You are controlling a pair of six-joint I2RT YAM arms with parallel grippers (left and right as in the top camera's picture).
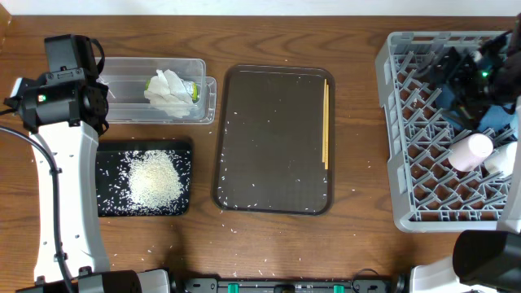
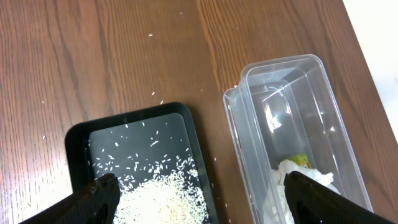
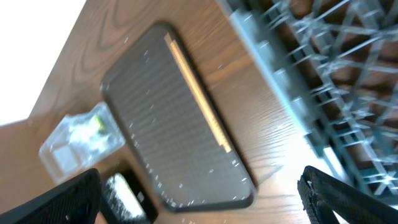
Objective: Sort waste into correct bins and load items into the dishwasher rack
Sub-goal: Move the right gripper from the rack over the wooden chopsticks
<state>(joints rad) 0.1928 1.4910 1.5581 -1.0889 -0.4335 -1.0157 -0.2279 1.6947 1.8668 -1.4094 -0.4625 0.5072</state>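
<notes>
On my overhead feed I see a brown serving tray [image 1: 273, 175] lying flat near the middle of the wooden table [image 1: 285, 32]. It is a rounded rectangle with a raised rim, its long sides running from the front of the table toward the back. Its floor has a fine dotted texture. The table is dark brown with a strong grain. In both wrist feeds the table's edge shows, and beyond it I see a plain white area [image 2: 382, 37], too washed out to tell more.
</notes>
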